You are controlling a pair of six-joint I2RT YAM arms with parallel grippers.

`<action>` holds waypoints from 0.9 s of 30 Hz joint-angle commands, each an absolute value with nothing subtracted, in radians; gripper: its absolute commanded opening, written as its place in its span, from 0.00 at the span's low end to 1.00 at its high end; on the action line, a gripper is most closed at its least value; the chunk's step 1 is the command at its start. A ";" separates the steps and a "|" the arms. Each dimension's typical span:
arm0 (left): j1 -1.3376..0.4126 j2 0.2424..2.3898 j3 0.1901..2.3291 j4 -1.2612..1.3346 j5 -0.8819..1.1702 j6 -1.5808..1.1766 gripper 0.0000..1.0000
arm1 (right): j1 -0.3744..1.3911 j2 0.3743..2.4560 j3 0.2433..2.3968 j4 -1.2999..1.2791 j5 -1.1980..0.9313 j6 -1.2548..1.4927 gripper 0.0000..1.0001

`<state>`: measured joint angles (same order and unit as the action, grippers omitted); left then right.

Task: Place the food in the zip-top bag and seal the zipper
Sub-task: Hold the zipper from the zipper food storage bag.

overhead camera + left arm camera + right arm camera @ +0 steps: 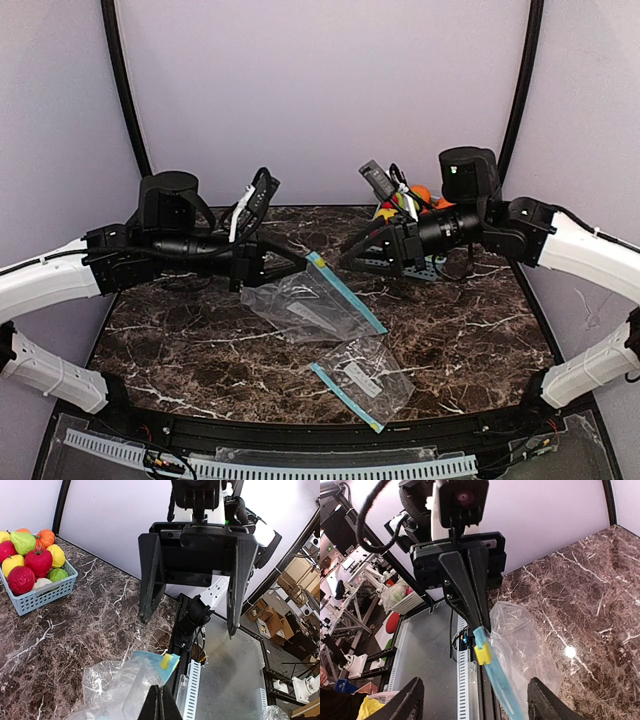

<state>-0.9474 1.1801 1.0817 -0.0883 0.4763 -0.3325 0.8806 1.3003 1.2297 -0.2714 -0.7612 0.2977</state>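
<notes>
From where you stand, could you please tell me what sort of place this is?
Probably a robotics lab cell: a left arm and right arm work at a marbled table enclosed by plain lavender walls, with cardboard boxes in the room beyond.

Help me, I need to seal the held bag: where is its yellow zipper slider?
In the right wrist view, the yellow slider sits on the blue zipper strip, just below the tips of the shut left end effector.
</notes>
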 commanded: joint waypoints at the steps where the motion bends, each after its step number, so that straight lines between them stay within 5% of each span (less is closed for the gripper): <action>1: -0.954 1.166 1.088 -0.121 0.465 -0.362 0.01 | 0.896 1.265 1.218 -0.198 -0.661 0.303 0.63; 27: -0.954 1.180 1.081 -0.120 0.481 -0.398 0.01 | 0.985 1.372 1.295 -0.240 -0.606 0.207 0.22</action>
